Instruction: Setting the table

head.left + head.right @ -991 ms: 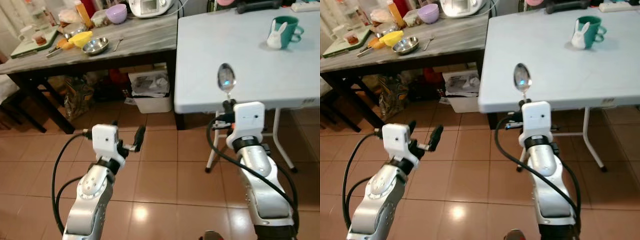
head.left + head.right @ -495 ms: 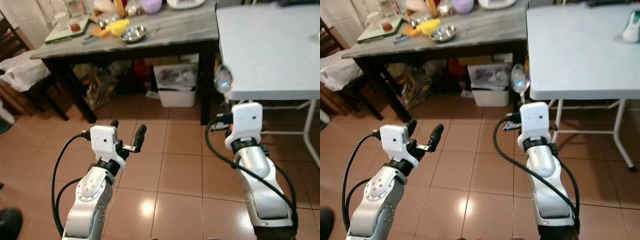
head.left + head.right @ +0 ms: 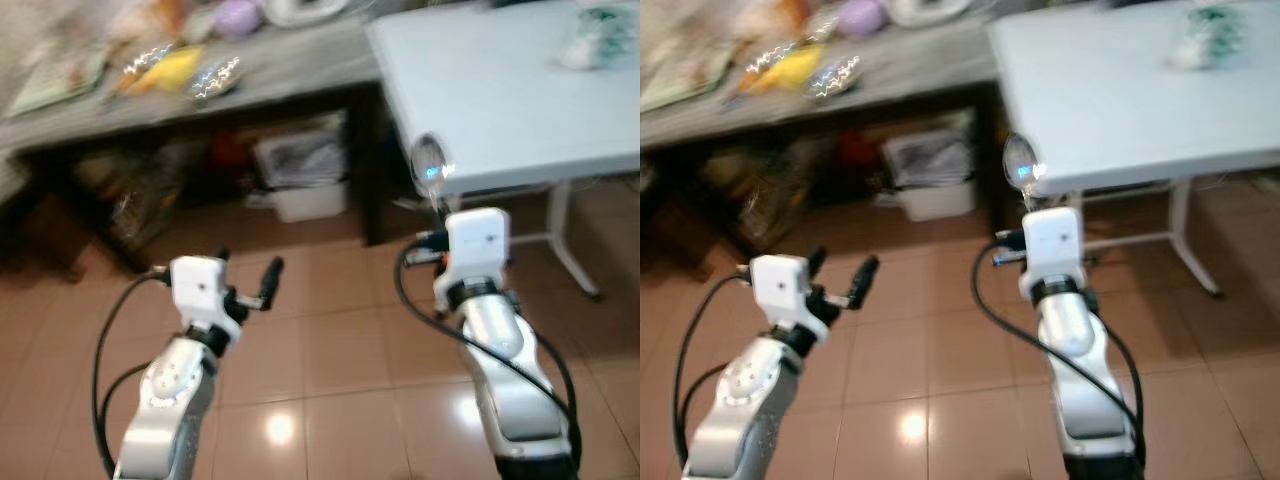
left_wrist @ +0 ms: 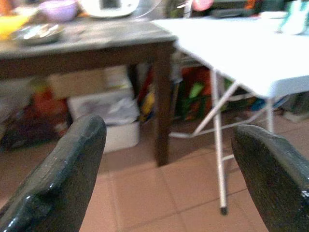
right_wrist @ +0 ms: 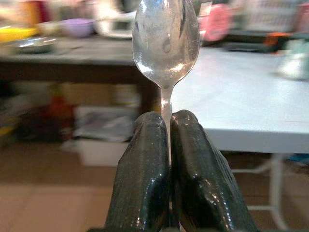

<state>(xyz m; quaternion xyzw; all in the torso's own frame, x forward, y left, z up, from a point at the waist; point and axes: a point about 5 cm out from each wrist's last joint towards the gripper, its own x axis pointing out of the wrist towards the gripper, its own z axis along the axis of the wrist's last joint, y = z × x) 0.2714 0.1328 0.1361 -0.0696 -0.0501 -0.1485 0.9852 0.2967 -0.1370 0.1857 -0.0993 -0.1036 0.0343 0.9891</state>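
A shiny metal spoon (image 3: 430,163) stands upright with its bowl up, and my right gripper (image 5: 166,145) is shut on its handle. It is held in front of the near left corner of the white folding table (image 3: 500,90). A green mug with a white rabbit figure (image 3: 593,38) sits blurred at that table's far right. My left gripper (image 3: 250,285) hangs open over the tiled floor, its two black fingers (image 4: 58,169) wide apart with nothing between them.
A dark wooden table (image 3: 200,95) at the left carries a steel bowl (image 3: 212,78), a yellow bowl (image 3: 170,68), a purple bowl (image 3: 238,17) and other kitchenware. Bins and bags (image 3: 300,175) sit beneath it. Brown floor tiles (image 3: 330,350) spread between the arms.
The whole view has swung and gone blurry: the camera has moved, bringing the white table more into view at right. The spoon stays gripped upright and the left gripper stays open.
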